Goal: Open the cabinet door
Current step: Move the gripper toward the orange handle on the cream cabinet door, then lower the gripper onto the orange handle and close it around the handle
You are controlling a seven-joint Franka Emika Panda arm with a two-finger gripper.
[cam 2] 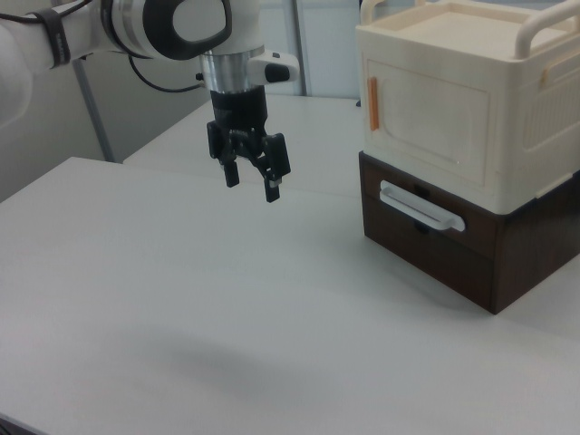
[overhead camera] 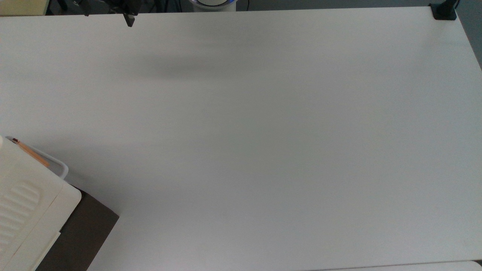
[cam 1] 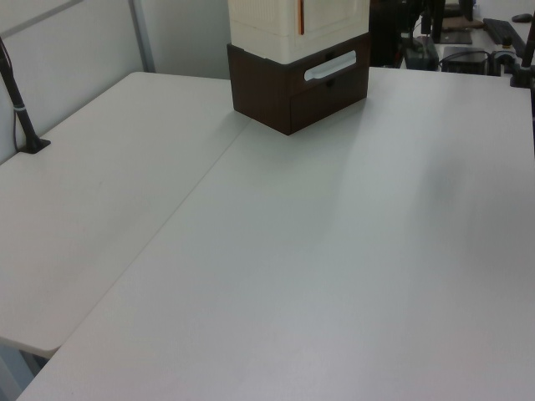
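Note:
The cabinet (cam 2: 471,91) is a cream plastic box on a dark brown drawer base (cam 2: 453,258), at the right view's right. Its door (cam 2: 426,113) sits flush and closed, with a thin orange bar handle (cam 2: 372,102) at its left edge. My gripper (cam 2: 251,182) hangs open above the table, to the left of the cabinet in the right view and well apart from it. In the top view the gripper (overhead camera: 129,20) pokes in at the upper edge, and the cabinet (overhead camera: 22,203) fills the lower left corner. The left view has the cabinet (cam 1: 292,29) at the far end.
The drawer base carries a white rail handle (cam 2: 421,207). A black clamp (overhead camera: 444,11) sits at the table's far right corner in the top view. A black post (cam 1: 21,104) stands at the left view's left. The white table (overhead camera: 263,143) stretches wide between gripper and cabinet.

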